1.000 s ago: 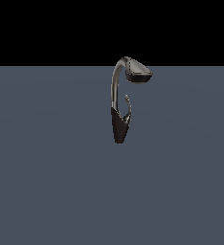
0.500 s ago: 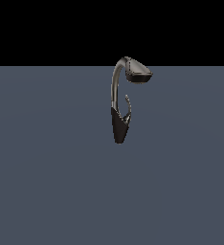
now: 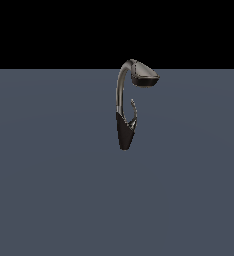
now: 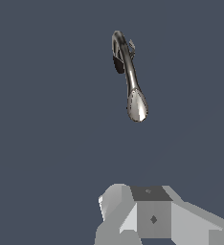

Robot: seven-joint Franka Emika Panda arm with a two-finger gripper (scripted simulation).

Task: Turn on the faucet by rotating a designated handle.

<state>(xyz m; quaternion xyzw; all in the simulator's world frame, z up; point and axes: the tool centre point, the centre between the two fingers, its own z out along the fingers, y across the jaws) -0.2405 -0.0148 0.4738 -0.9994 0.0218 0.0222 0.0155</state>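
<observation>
The faucet stands upright on the grey floor in the exterior view, with a black cone base, an arched grey neck and a wide spout head. The handle is a thin curved lever rising from the base on the exterior view's right of the neck. The wrist view shows the faucet from above, with its spout head and only the tip of the handle beside the neck. My gripper shows only in the wrist view, as white and grey blocks well apart from the faucet. Its jaws cannot be made out.
The flat grey floor spreads all around the faucet. A black background lies above its far edge. The arm does not show in the exterior view.
</observation>
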